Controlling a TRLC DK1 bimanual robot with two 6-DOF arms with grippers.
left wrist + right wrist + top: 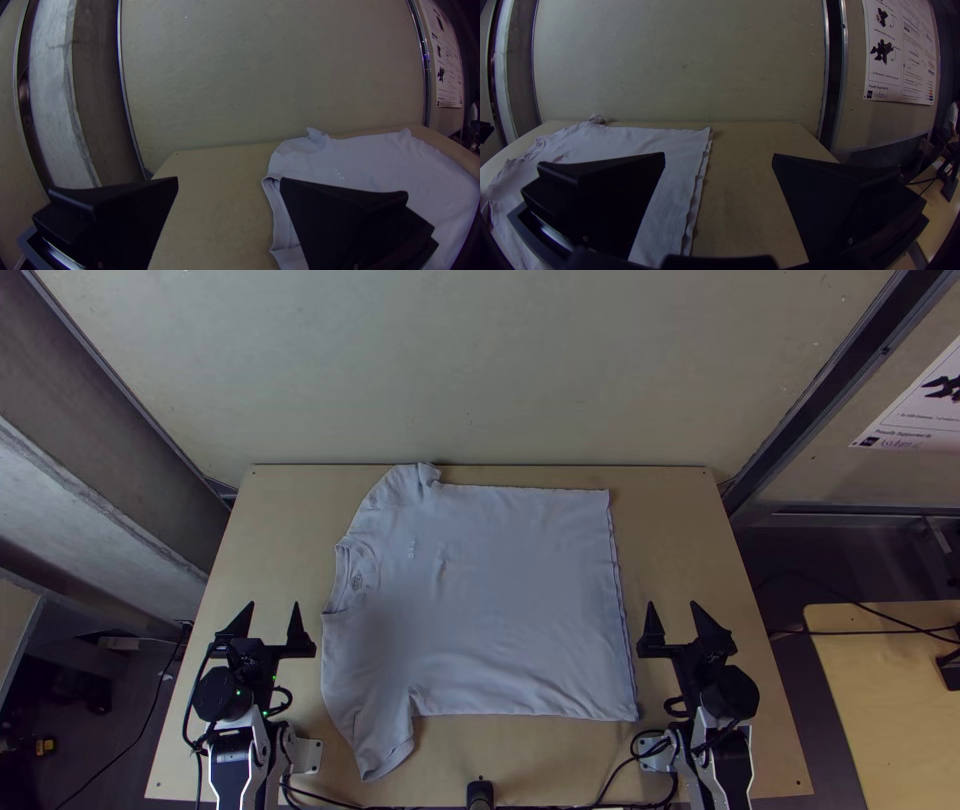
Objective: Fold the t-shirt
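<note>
A pale lilac-grey t-shirt (500, 600) lies spread flat on the table, its collar toward the left, its hem toward the right, one sleeve at the far side and one at the near side. My left gripper (275, 620) stands open beyond the collar side, touching no cloth. My right gripper (672, 620) is open just right of the hem. In the left wrist view the left gripper (229, 182) has its fingers wide apart, with the shirt (370, 165) beyond one of them. The right wrist view has the right gripper (719, 155) open over bare wood beside the hem of the shirt (630, 140).
The wooden table (700, 540) has bare strips left and right of the shirt. A pale wall panel (480, 370) rises behind its far edge. Black cables (620, 770) run along the near edge, by a small black post (480, 792). Another table (890, 700) stands at the right.
</note>
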